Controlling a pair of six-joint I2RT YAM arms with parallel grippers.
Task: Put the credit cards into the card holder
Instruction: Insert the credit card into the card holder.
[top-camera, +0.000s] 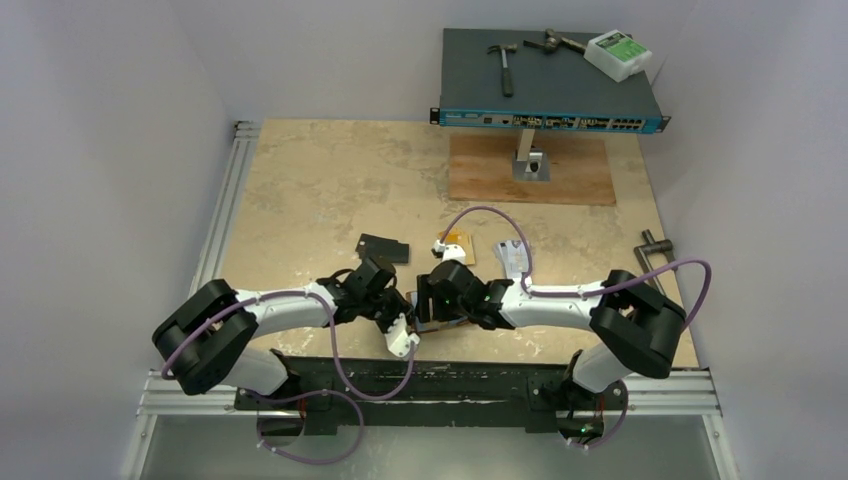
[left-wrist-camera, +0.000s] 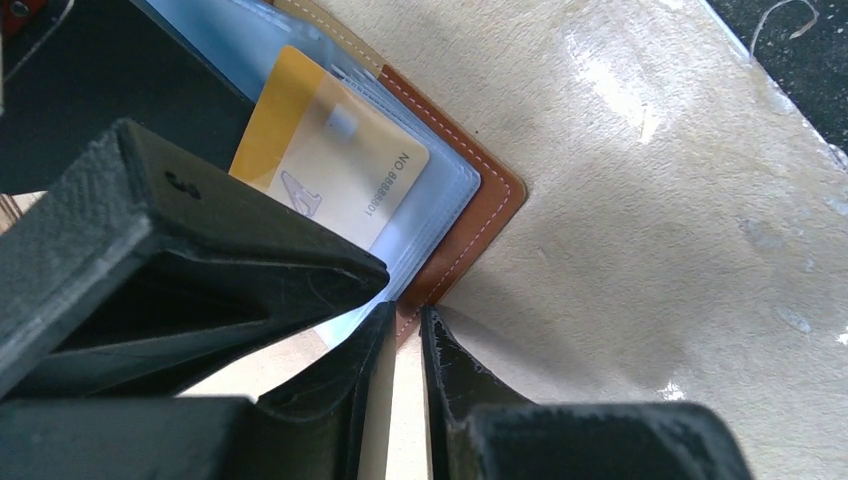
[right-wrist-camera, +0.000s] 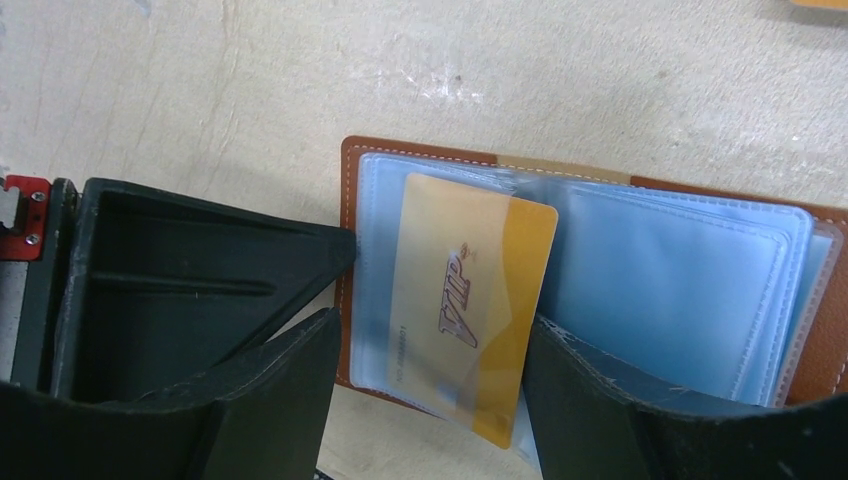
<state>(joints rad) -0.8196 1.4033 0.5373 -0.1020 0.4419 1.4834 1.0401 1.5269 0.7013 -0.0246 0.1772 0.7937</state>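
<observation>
The brown card holder (right-wrist-camera: 345, 170) lies open on the table, its light blue clear sleeves up. A gold-orange credit card (right-wrist-camera: 470, 300) sits slanted in one sleeve, with a corner sticking out. My right gripper (right-wrist-camera: 432, 322) is open, a finger on each side of that card. My left gripper (left-wrist-camera: 405, 312) is shut on the holder's brown edge (left-wrist-camera: 480, 215), beside the gold card (left-wrist-camera: 335, 170). More credit cards lie loose behind the grippers: a black one (top-camera: 385, 245), a gold-orange one (top-camera: 455, 243) and a silvery white one (top-camera: 510, 258).
A network switch (top-camera: 550, 118) on a stand over a wooden board (top-camera: 530, 170) stands at the back, with a hammer (top-camera: 503, 65) and a white box (top-camera: 618, 55) on top. A metal tool (top-camera: 655, 250) lies at the right edge.
</observation>
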